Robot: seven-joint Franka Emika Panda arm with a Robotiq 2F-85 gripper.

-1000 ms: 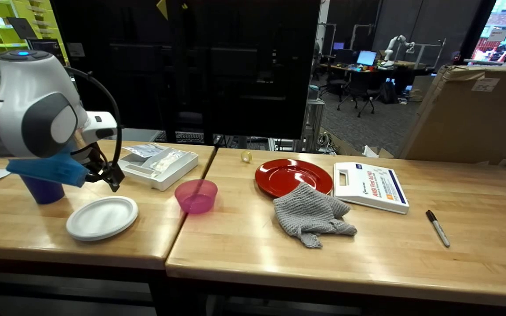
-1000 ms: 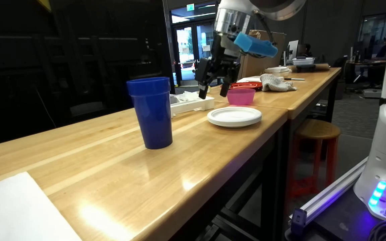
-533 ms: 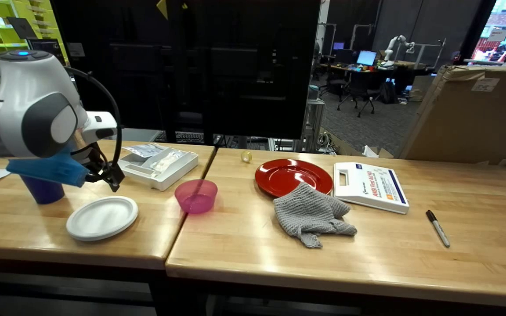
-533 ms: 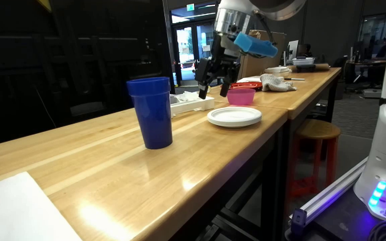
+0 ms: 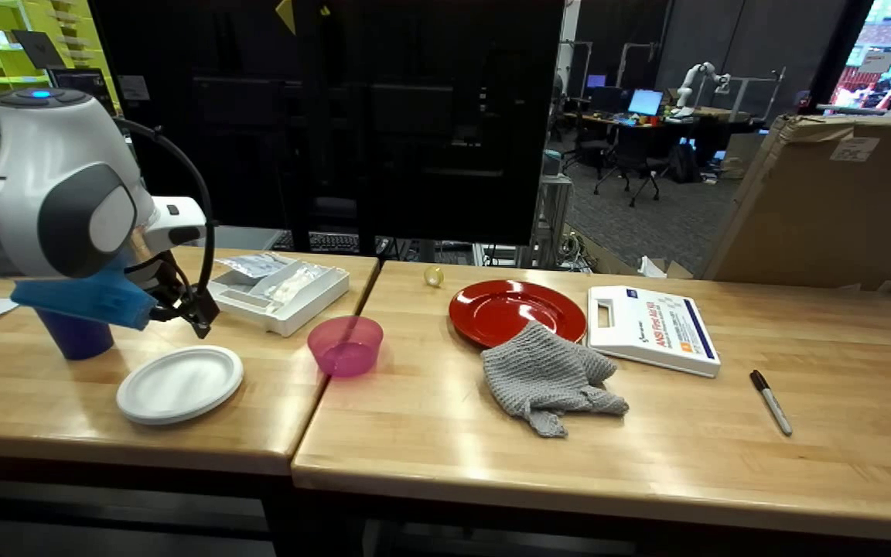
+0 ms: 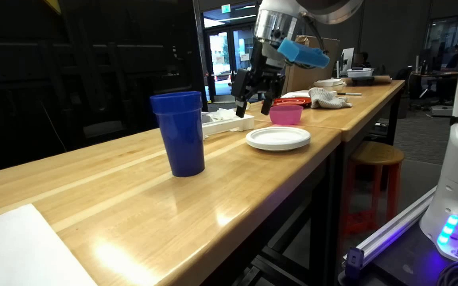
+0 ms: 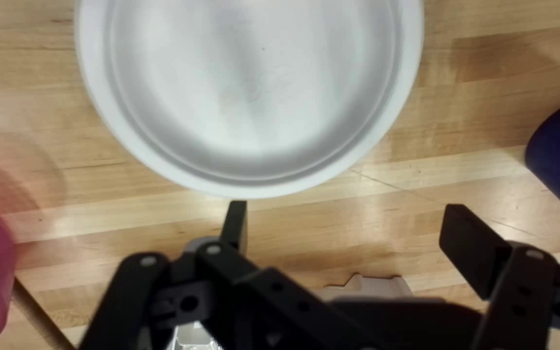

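White plates — unmoved since second ago; end effector likewise — jaws spread wide.

The white arm has a dark grey panel and a looping black cable. Its wrist collar is silver, its wrist cover blue, its gripper black with round screws.

Short stack of round white plates, matte, with raised rims and layered edges showing at the side, lies level and face-up on the wooden tabletop near its long edge, and a white, open-topped compartmented tray sits flat near it, apart, farther from that edge.
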